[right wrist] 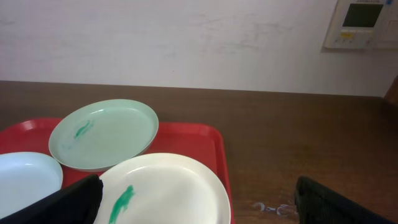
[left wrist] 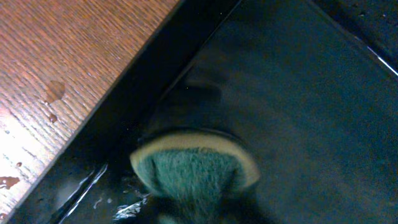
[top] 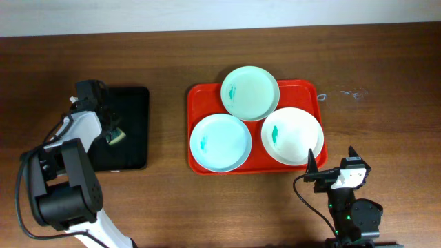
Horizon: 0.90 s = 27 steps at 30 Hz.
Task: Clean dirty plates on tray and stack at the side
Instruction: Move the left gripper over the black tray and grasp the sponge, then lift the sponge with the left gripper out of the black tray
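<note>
Three round plates sit close together on the red tray point(top: 200, 96), in the middle of the overhead view: a mint plate point(top: 249, 93), a pale blue plate point(top: 220, 142) and a white plate point(top: 292, 136). Each has a small teal smear. They look hard, smooth, shallow and probably light, and likely slippery when wet. The thin raised edge seems the best place to pinch.

The right hand point(top: 331, 160) waits at the lower right, fingers spread wide. At the left, the left hand point(top: 109, 131) is over the shiny black tray point(top: 131, 103) by a soft, fuzzy green sponge point(left wrist: 193, 171). It grips the sponge between its fingers.
</note>
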Each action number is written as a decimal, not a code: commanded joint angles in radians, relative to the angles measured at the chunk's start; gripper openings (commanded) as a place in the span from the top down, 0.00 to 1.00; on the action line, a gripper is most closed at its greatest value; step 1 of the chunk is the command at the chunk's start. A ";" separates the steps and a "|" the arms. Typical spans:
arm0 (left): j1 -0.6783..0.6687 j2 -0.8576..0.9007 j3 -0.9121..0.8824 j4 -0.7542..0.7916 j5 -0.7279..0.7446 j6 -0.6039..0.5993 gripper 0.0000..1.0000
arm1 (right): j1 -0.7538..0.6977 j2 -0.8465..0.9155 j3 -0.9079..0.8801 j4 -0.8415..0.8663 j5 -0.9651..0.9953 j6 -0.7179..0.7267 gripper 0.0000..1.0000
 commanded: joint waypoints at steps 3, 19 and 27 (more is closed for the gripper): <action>0.003 0.023 0.007 -0.013 0.001 0.003 0.80 | 0.006 -0.007 -0.007 -0.004 0.009 0.004 0.01; 0.003 0.023 0.007 -0.308 0.163 0.002 0.82 | 0.006 -0.007 -0.007 -0.004 0.009 0.004 0.01; 0.003 0.023 0.007 -0.251 0.158 0.002 0.01 | 0.006 -0.007 -0.007 -0.004 0.009 0.004 0.01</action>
